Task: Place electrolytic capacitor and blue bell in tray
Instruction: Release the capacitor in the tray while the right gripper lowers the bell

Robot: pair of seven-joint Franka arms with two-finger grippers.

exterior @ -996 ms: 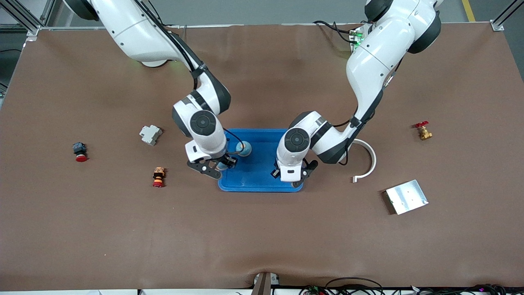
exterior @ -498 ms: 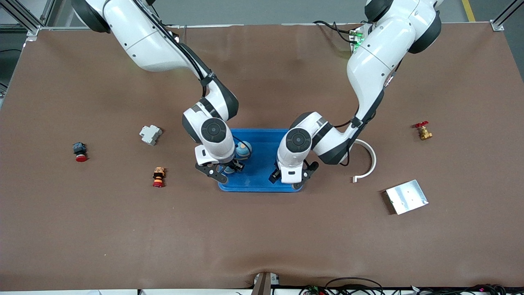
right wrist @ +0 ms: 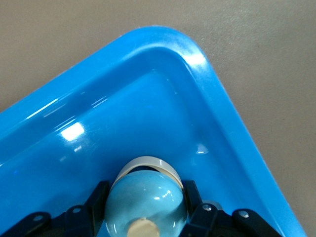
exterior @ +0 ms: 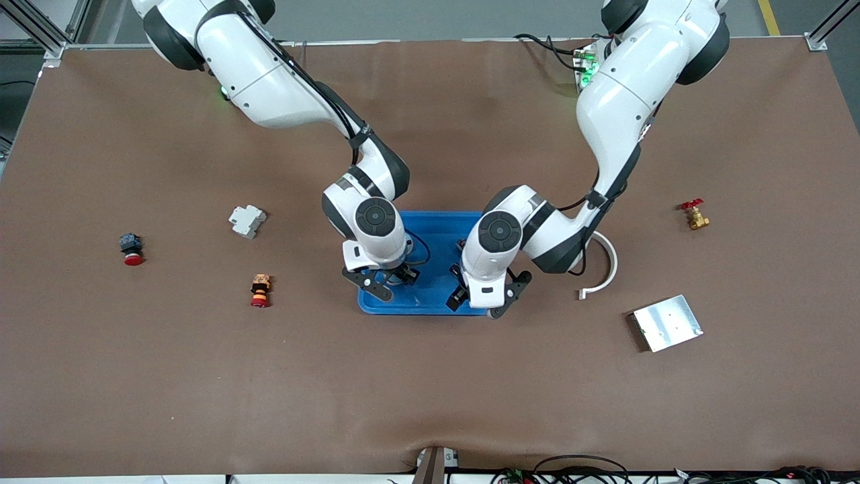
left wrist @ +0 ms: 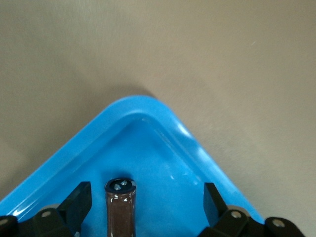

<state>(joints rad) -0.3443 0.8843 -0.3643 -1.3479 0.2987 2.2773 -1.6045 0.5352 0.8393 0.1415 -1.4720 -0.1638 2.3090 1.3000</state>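
Observation:
The bright-blue tray (exterior: 433,282) lies mid-table between both hands. My right gripper (exterior: 392,277) is over the tray's end toward the right arm. In the right wrist view it (right wrist: 144,205) is shut on the light-blue bell (right wrist: 145,197), with a finger pressed to each side, low over the tray floor (right wrist: 98,123) by a corner. My left gripper (exterior: 485,296) is over the tray's corner nearest the front camera. In the left wrist view it (left wrist: 145,205) is open. The brown electrolytic capacitor (left wrist: 120,210) rests in the tray (left wrist: 148,148) between the fingers, touching neither.
A white curved piece (exterior: 608,247) lies beside the tray toward the left arm's end, with a silver plate (exterior: 666,323) and a red-handled brass valve (exterior: 693,215) farther out. Toward the right arm's end lie a grey breaker (exterior: 246,220), an orange-red button (exterior: 259,290) and a red button (exterior: 132,249).
My right gripper has carried the bell from the tray's outer edge inward over the tray. My left hand has shifted slightly toward the tray's front corner.

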